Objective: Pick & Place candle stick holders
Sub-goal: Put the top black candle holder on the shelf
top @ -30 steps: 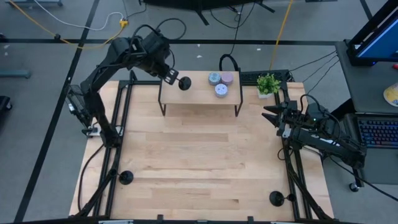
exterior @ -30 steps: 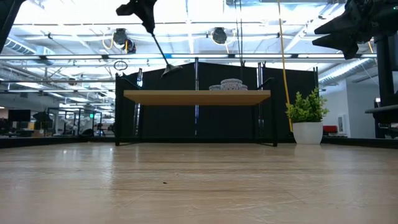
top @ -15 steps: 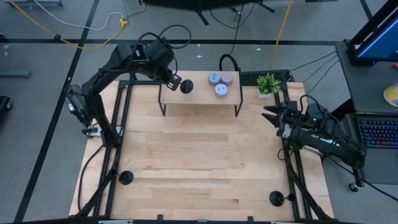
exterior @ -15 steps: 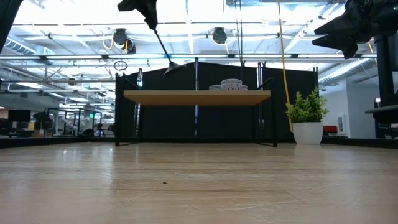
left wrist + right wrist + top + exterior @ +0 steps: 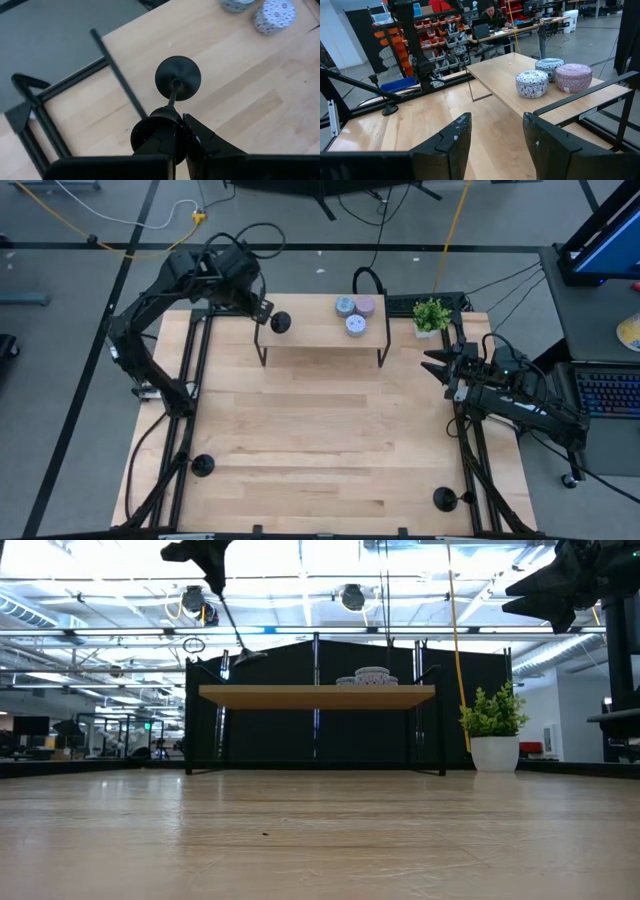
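The left gripper (image 5: 262, 311), clamped on a candle stick holder (image 5: 281, 322), has swung it back toward the raised shelf's (image 5: 320, 332) left end; placement pending; the right gripper (image 5: 437, 366) waits, part-open, empty.

Three round pucks (image 5: 355, 312) sit on the small raised shelf (image 5: 325, 330), near a potted plant (image 5: 431, 316).

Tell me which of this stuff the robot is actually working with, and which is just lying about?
In the job:
- black holder held in left gripper, above the shelf
- holder near left
- holder near right

Lying about:
- three pucks
- plant
- right gripper, empty
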Action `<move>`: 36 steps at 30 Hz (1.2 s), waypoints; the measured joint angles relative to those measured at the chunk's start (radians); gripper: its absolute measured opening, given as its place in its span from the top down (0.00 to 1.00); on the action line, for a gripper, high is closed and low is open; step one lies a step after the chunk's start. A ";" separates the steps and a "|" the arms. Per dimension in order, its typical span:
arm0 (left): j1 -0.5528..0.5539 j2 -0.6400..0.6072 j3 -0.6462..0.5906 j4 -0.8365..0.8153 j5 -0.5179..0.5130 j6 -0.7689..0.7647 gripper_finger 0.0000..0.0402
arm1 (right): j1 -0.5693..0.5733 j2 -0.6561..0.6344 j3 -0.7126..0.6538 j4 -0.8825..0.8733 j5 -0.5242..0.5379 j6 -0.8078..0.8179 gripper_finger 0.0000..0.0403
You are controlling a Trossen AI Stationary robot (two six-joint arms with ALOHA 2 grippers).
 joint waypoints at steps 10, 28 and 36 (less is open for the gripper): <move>0.002 -0.015 -0.026 0.001 -0.011 0.038 0.97 | 0.000 0.000 0.000 0.000 0.000 0.002 0.58; 0.043 0.031 -0.026 0.002 -0.012 0.149 0.97 | 0.000 0.000 0.000 0.000 0.000 0.002 0.58; 0.057 0.048 -0.026 0.002 0.003 0.161 0.97 | 0.000 0.000 0.000 0.000 0.000 0.003 0.58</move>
